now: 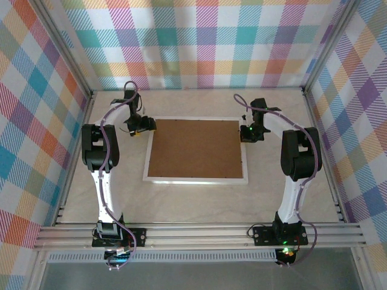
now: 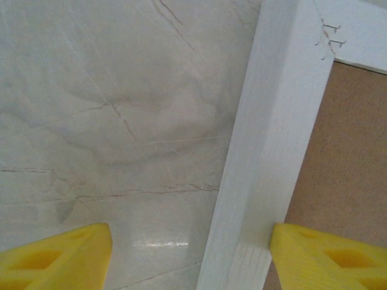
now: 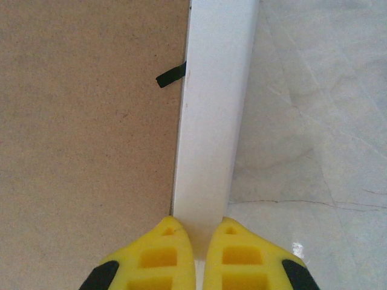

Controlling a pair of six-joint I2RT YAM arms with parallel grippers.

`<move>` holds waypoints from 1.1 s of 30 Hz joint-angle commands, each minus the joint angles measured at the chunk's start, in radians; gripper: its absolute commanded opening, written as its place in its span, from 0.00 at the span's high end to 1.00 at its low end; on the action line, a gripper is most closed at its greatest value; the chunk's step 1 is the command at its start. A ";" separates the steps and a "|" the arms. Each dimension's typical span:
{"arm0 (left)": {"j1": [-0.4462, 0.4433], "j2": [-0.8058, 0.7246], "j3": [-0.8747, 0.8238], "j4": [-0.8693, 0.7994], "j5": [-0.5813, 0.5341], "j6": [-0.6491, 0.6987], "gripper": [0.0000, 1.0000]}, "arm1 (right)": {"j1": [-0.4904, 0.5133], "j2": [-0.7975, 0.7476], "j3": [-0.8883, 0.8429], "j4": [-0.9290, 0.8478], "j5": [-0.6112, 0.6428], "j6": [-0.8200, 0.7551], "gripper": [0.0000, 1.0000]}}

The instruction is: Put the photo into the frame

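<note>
The frame (image 1: 195, 179) lies face down in the middle of the table, its white rim around a plain brown backing board (image 1: 195, 148). The photo is hidden. My left gripper (image 1: 138, 128) hovers at the frame's far left corner, open. In the left wrist view it (image 2: 190, 241) straddles the white left rail (image 2: 278, 121), one yellow finger over the table and the other over the board (image 2: 351, 157). My right gripper (image 1: 248, 134) is at the far right corner. It (image 3: 201, 232) is shut, with its tips together over the right rail (image 3: 214, 109) and nothing held.
A small black tab (image 3: 171, 75) sticks out from the right rail over the backing board (image 3: 84, 121). Marbled tabletop (image 1: 193, 199) surrounds the frame. Checked walls close in the back and both sides, and a metal rail (image 1: 199, 232) runs along the near edge.
</note>
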 commanded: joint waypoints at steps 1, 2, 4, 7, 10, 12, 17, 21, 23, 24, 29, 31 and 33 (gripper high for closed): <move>-0.031 0.067 -0.028 -0.078 -0.004 0.038 0.31 | 0.029 0.067 0.002 -0.059 0.018 -0.021 0.96; -0.039 0.067 -0.037 -0.089 -0.017 0.040 0.31 | 0.032 0.071 0.006 -0.061 0.018 -0.019 0.96; -0.053 0.069 -0.060 -0.100 -0.023 0.040 0.32 | 0.038 0.073 0.009 -0.058 0.017 -0.006 0.96; -0.077 0.071 -0.090 -0.113 -0.035 0.026 0.34 | 0.045 0.080 0.014 -0.058 -0.002 0.010 0.95; -0.115 0.057 -0.117 -0.126 -0.093 0.030 0.36 | 0.051 0.089 0.016 -0.056 -0.017 0.018 0.95; -0.127 0.051 -0.127 -0.122 -0.114 0.023 0.36 | 0.056 0.095 0.017 -0.060 -0.023 0.020 0.95; -0.135 0.069 -0.098 -0.142 -0.099 0.008 0.40 | 0.063 0.096 0.021 -0.064 -0.024 0.027 0.95; -0.150 0.082 -0.080 -0.150 -0.079 0.004 0.42 | 0.065 0.089 0.018 -0.058 -0.039 0.039 0.95; -0.162 0.096 -0.060 -0.169 -0.086 0.002 0.42 | 0.066 0.092 0.025 -0.058 -0.046 0.042 0.95; -0.167 0.098 -0.054 -0.175 -0.086 0.003 0.42 | 0.066 0.094 0.028 -0.057 -0.045 0.043 0.95; -0.194 0.115 -0.024 -0.214 -0.080 -0.001 0.43 | 0.069 0.096 0.036 -0.053 -0.055 0.041 0.95; -0.207 0.125 -0.009 -0.236 -0.101 0.001 0.43 | 0.069 0.096 0.039 -0.052 -0.051 0.039 0.94; -0.217 0.132 0.003 -0.254 -0.121 -0.001 0.42 | 0.069 0.096 0.040 -0.049 -0.051 0.037 0.94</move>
